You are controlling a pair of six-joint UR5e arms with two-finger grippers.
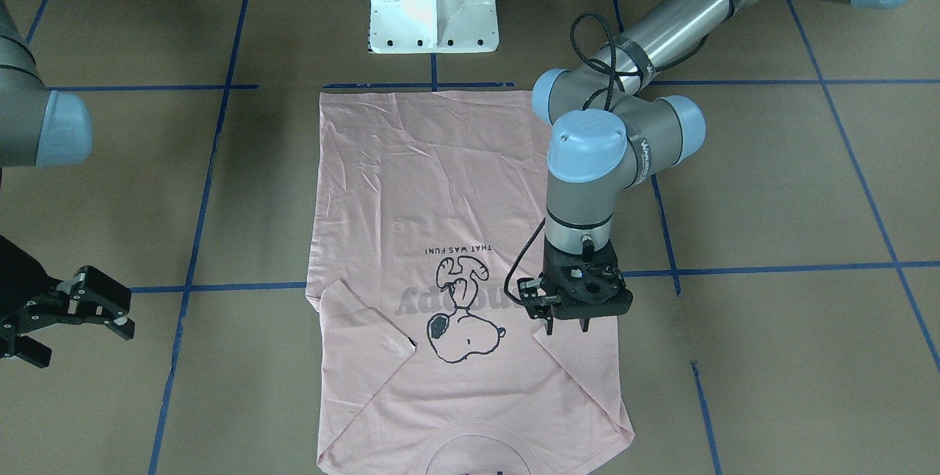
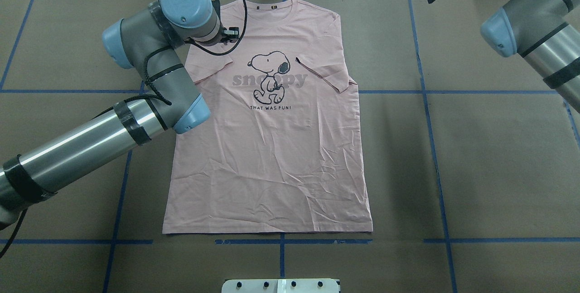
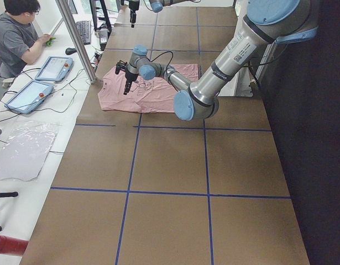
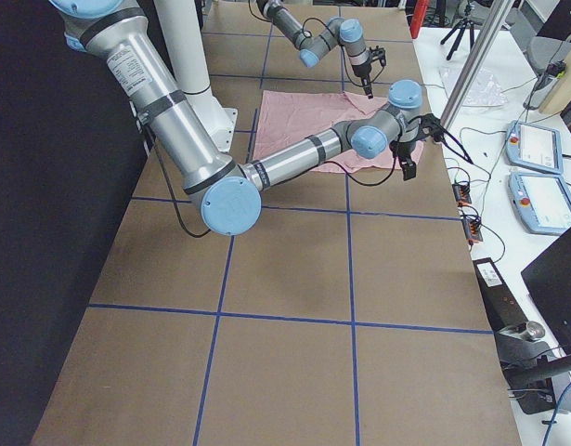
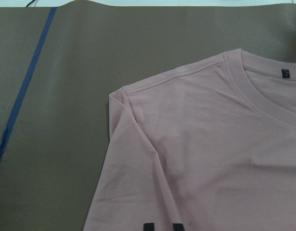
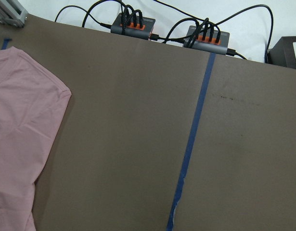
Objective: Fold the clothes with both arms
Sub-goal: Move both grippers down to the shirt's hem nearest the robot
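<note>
**benchrat:** What's your feed showing right now? Where's the shirt lying?

**me:** I'm looking at the pink T-shirt lying flat on the brown table, print side up. The hem is sitting just in front of the white pedestal, and the collar is pointing at the far edge. The dog print and the grey lettering are facing the overhead cam. The sleeve on the robot's right is lying folded in over the chest, right beside the end of the lettering.

**benchrat:** And the grippers, are they doing anything?

**me:** The left gripper is pointing down at a slant over the shirt's shoulder area on the robot's left, just beside the dog. Its fingertips are standing a little apart with only pink cloth showing between them, so it's gripping nothing. They're not touching the fabric. The right gripper is hanging over bare table, well off to the robot's right of the shirt and near the far edge. Its jaws are spread and it's carrying nothing. Its wrist cam is catching just the shirt's shoulder corner, a strip of blue tape and two cable hubs at the table's edge.
</note>
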